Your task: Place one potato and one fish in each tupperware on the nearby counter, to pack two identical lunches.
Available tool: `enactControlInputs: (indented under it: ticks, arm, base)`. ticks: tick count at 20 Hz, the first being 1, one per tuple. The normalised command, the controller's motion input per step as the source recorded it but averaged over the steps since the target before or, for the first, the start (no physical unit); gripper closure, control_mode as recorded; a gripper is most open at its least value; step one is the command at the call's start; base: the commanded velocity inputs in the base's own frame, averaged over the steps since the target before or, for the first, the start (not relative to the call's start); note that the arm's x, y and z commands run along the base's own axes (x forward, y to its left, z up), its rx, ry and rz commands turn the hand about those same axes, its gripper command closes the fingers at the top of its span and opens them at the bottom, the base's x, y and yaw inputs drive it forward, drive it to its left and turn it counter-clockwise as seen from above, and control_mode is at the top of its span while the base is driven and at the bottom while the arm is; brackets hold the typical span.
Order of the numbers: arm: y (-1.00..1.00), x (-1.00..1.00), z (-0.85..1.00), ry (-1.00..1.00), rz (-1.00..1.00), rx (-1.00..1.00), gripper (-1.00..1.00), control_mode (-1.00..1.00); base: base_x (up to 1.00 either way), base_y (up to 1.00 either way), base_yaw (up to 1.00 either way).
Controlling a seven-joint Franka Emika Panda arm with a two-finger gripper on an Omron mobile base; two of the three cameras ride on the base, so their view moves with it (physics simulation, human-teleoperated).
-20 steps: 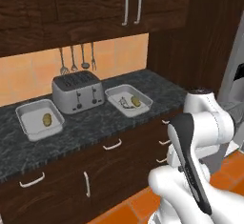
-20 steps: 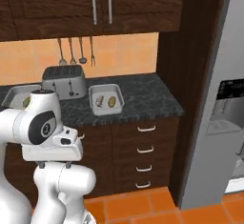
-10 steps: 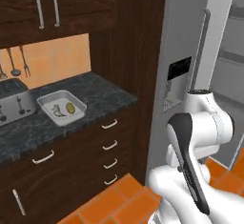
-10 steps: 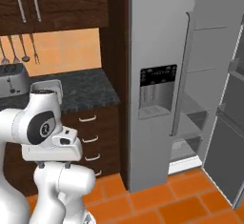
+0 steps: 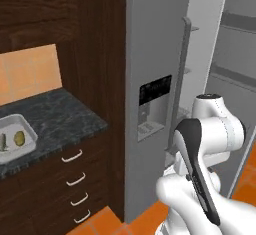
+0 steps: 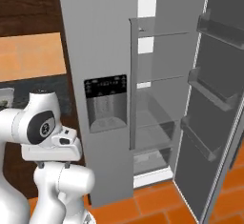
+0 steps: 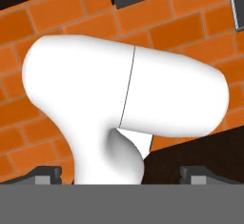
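One tupperware [image 5: 29,130] sits on the dark marbled counter [image 5: 65,116] at the far left of the left base view. A golden-brown potato [image 5: 19,138] lies in it, beside a pale slender fish [image 5: 2,142] that the frame edge cuts off. In the hand view my gripper [image 7: 121,174] points down at the orange floor, far from the tray. Its two dark fingertips [image 7: 47,173] stand wide apart, open, with no task object between them.
A tall grey fridge with a dark dispenser panel [image 6: 106,101] stands right of the counter. Its door [image 6: 214,99] hangs open at the right, showing glass shelves [image 6: 152,123] inside. Dark wood drawers with silver handles [image 5: 75,179] sit under the counter. Orange tiled floor [image 6: 157,199] lies below.
The whole picture has swung right as the base moved: the toaster and the left tray left the views and the open fridge came in. The gripper stays open.
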Motion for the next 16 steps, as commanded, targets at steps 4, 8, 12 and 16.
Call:
enactControlInputs:
  ticks: [4, 8, 12, 16]
  arm:
    - [0.00, 0.00, 0.00, 0.00, 0.00, 0.00, -1.00, 1.00]
    - [0.00, 0.00, 0.00, 0.00, 0.00, 0.00, -1.00, 1.00]
    - [0.00, 0.00, 0.00, 0.00, 0.00, 0.00, -1.00, 1.00]
    - [0.00, 0.00, 0.00, 0.00, 0.00, 0.00, -1.00, 1.00]
  base:
    - [0.61, -0.59, 0.24]
    - [0.46, -0.17, 0.38]
    - [0.53, -0.23, 0.27]
    - [0.45, -0.30, 0.20]
